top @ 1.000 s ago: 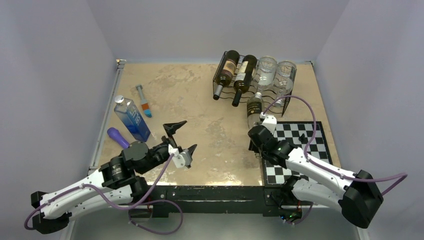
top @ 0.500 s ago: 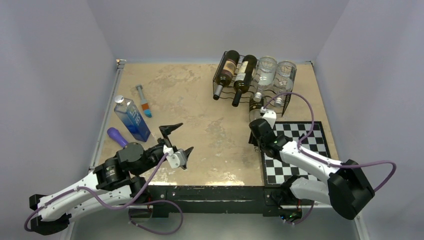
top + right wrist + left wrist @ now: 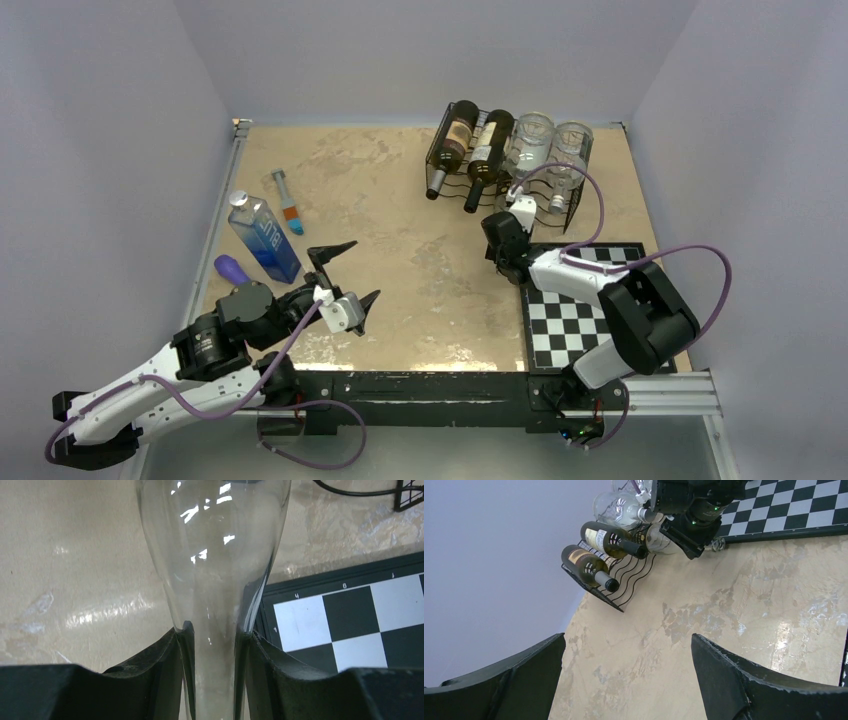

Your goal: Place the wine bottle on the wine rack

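Right gripper clamped on neck of clear glass wine bottle, held at near edge of black wavy wire rack, left gripper idle, jaws wide; smooth tapering neck may slip, or base catch the front wire.

This is a robotics test cell rather than any home: blank lavender walls box in a marbled tan tabletop, and two cabled arms are bolted to a black rail at its near edge. Odd props sit around the right pincer, with a chessboard just beside it and a wire wine rack just beyond.
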You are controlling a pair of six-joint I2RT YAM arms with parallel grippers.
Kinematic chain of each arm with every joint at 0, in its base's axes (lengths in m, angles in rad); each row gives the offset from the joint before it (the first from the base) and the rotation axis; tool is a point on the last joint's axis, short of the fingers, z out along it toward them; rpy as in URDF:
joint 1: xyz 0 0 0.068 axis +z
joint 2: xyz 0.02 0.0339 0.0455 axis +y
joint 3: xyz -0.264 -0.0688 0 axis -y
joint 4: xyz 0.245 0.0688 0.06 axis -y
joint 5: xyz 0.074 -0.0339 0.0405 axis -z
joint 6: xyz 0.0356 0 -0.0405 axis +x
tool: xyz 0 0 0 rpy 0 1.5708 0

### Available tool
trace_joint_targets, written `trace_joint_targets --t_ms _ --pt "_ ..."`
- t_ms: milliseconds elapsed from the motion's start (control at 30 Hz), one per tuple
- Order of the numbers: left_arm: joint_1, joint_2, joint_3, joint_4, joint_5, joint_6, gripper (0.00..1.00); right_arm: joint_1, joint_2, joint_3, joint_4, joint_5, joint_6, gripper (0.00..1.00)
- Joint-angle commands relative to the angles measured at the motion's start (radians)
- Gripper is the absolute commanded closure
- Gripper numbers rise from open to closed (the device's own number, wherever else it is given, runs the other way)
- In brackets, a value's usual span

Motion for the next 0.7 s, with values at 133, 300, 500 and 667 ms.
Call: trace_joint_targets --t_ms 133,300,500,667 --pt "-0.002 -0.008 0.054 -0.021 -0.035 -0.049 0.01 -0.011 0.062 0.215 0.088 0.226 0.064 1.00" --pt "-0.002 -0.006 0.055 -0.023 -0.041 -0.057 0.01 -0.034 0.115 0.262 0.053 0.224 0.064 1.00" --pt "-0.002 -0.002 0.053 -0.023 -0.044 -0.054 0.01 -0.058 0.170 0.384 -0.145 0.195 0.116 0.95" --pt "-0.002 0.007 0.057 -0.023 -0.030 -0.037 0.02 -0.066 0.202 0.445 -0.224 0.161 0.115 0.67"
